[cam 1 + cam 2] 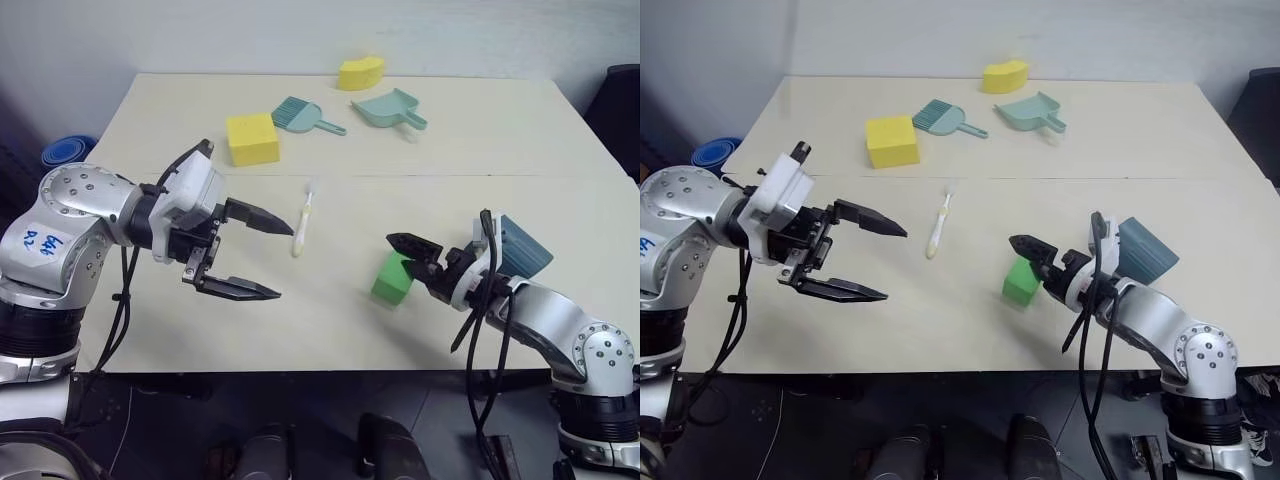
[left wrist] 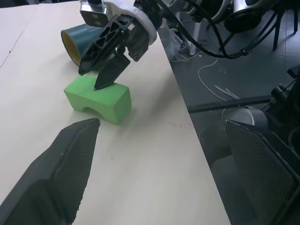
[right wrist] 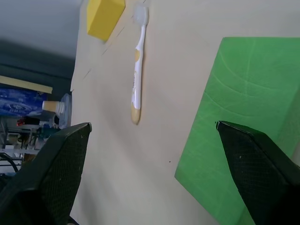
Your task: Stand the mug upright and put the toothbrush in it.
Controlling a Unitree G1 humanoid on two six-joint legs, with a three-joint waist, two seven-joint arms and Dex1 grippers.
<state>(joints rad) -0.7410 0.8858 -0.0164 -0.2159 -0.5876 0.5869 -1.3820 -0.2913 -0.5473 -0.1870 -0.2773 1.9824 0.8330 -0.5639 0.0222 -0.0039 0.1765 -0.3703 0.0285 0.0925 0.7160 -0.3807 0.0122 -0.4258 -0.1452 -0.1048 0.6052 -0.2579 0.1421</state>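
Mug: the mug point(image 1: 520, 247) lies on its side near the worktop's point(image 1: 150, 320) right edge, just behind the right claw point(image 1: 1025, 247).
Toothbrush: the toothbrush point(image 1: 303, 220) lies flat mid-worktop, apart from both claws.
Claws: the left claw point(image 1: 262, 255) and the right are both spread wide, empty.
Risk: the green block point(image 1: 392, 278) sits touching or just under the right claw; a reach for the mug could likely shove it, or roll the mug off the edge.

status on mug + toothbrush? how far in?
Nothing done yet. The mug lies on its side near the table's right edge, behind the right gripper. The toothbrush lies flat mid-table. In hand: nothing. The right gripper hangs open by the green block; the left gripper is open near the toothbrush. Left: stand the mug up, pick up the toothbrush, drop it in.
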